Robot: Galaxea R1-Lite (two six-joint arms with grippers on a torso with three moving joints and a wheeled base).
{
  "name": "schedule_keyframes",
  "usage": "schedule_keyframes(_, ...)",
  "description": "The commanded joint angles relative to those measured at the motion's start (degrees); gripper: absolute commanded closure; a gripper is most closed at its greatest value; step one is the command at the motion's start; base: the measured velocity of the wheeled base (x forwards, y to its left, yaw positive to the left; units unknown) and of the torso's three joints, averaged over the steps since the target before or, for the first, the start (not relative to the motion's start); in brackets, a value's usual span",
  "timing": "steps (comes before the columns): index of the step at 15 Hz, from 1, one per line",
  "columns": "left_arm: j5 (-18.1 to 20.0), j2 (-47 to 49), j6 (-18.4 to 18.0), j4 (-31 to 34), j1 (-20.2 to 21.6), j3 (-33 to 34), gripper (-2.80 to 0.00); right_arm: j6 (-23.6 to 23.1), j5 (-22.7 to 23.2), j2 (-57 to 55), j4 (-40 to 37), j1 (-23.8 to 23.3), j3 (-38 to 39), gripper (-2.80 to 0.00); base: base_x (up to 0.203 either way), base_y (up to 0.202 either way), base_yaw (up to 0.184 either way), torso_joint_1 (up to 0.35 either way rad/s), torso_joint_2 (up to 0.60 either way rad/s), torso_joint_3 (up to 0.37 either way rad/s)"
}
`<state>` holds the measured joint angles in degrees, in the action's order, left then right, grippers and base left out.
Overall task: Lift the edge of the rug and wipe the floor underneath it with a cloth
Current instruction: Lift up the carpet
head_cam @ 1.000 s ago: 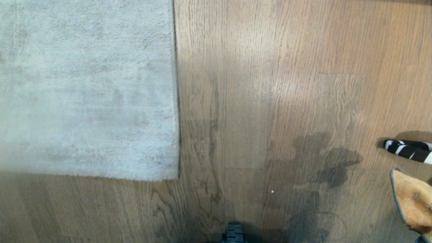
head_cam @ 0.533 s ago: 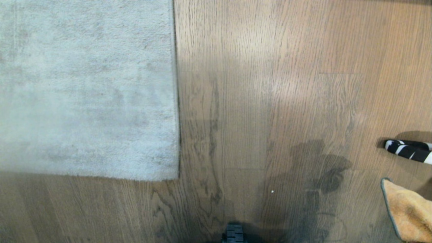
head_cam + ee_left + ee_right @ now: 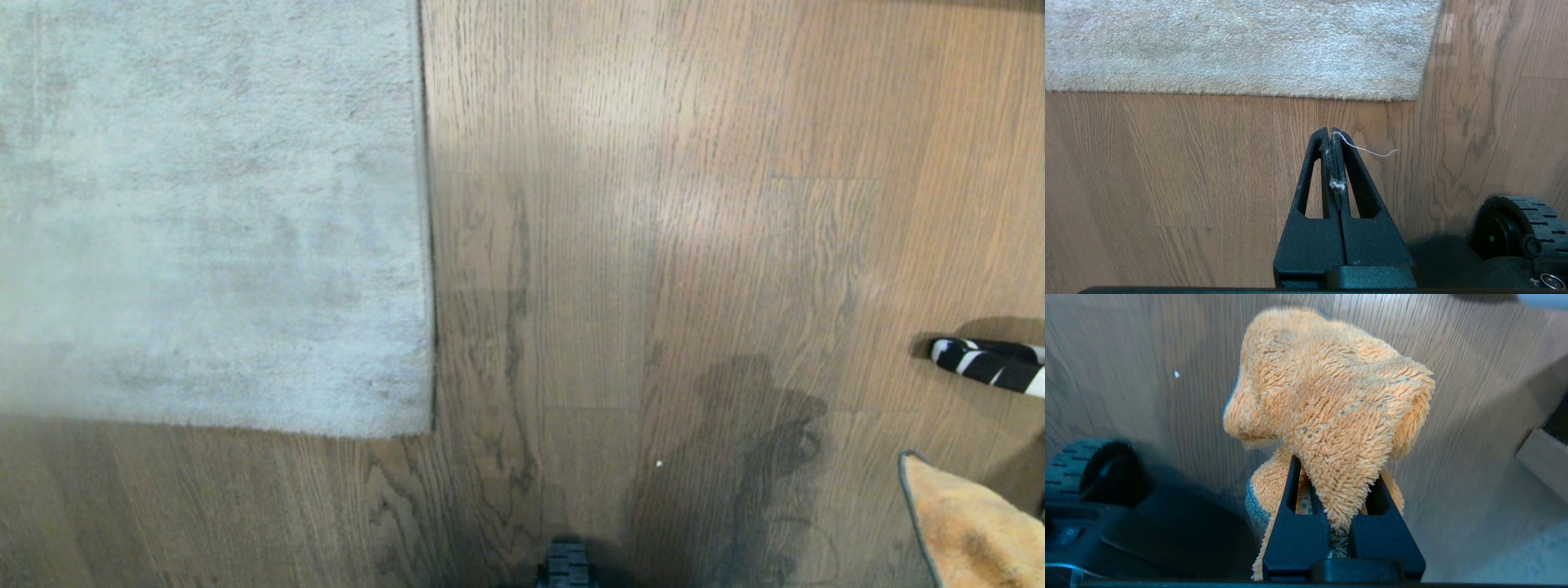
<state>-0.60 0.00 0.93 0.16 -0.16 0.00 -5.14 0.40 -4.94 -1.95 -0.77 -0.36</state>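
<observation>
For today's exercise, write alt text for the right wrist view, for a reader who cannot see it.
The right tool is shut on a fuzzy orange cloth, which bunches above its black fingers. Brown wood-grain floor lies behind it.

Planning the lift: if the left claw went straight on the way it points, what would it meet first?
Probably the rug edge. The shut left claw points across bare floor at the rug's near border, close to its corner. Depth is unclear, so if angled downward it could touch floor first.

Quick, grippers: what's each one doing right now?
Left gripper: shut, empty, above the floor.
Right gripper: shut on the cloth.
</observation>
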Motion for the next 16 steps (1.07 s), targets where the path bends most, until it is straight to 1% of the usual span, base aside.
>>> schedule_keyframes(1, 0.0, 0.0, 0.0, 0.0, 0.0, 0.0, 0.00, 0.1, 0.4, 4.7, -0.1, 0.1, -0.2, 0.00, 0.000, 0.000, 0.000, 0.000, 0.00, 0.000)
schedule_keyframes(4, 0.0, 0.0, 0.0, 0.0, 0.0, 0.0, 0.00, 0.1, 0.7, 4.9, 1.6, 0.4, 0.2, 0.00, 0.000, 0.000, 0.000, 0.000, 0.00, 0.000)
schedule_keyframes(7, 0.0, 0.0, 0.0, 0.0, 0.0, 0.0, 0.00, 0.0, 0.7, 4.9, 1.5, 0.4, 0.3, 0.00, 0.000, 0.000, 0.000, 0.000, 0.00, 0.000)
schedule_keyframes(12, 0.0, 0.0, 0.0, 0.0, 0.0, 0.0, 0.00, 3.8, 0.2, 4.9, 1.6, 0.4, 0.3, 0.00, 0.000, 0.000, 0.000, 0.000, 0.00, 0.000)
schedule_keyframes(16, 0.0, 0.0, 0.0, 0.0, 0.0, 0.0, 0.00, 3.8, 0.2, 4.9, 1.6, 0.4, 0.3, 0.00, 0.000, 0.000, 0.000, 0.000, 0.00, 0.000)
